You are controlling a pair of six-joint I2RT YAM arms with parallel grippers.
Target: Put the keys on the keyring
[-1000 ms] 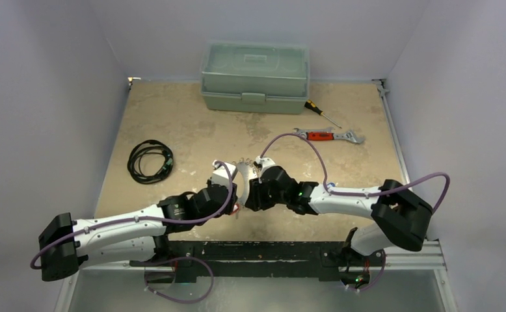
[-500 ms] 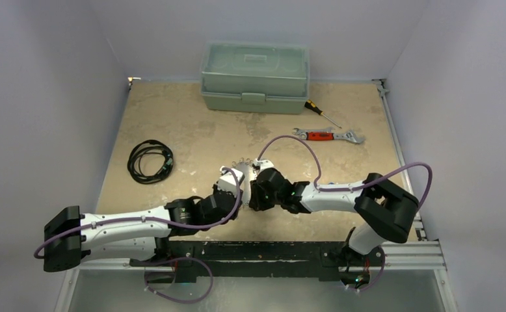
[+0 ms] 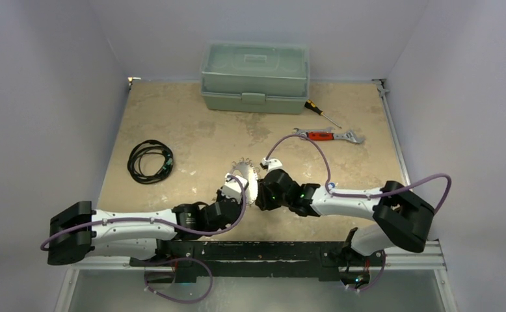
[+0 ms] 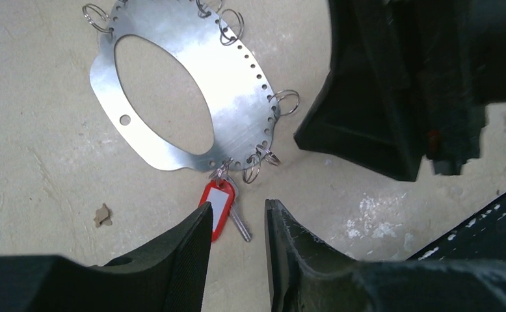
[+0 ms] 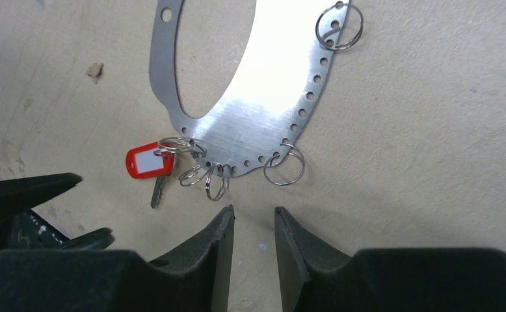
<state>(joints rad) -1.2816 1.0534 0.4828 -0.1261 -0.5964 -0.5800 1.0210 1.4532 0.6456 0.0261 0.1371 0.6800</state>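
The keyring is a flat oval silver plate with a large oval hole, edge holes and several small split rings, lying flat on the table. A silver key with a red tag hangs from a ring at the plate's near edge. My left gripper is open just short of that key, holding nothing, its left finger partly covering the tag. My right gripper is open and holding nothing, just short of the empty rings on the keyring, with the red-tagged key to its left. From above, both grippers meet at the keyring.
A green toolbox stands at the back. A red-handled wrench and a screwdriver lie at the right rear. A coiled black cable lies on the left. The right gripper's black body is close beside the plate.
Both grippers have moved only a little and are still at the plate. The left arm has stretched lower along the table. The right jaws have narrowed a little.
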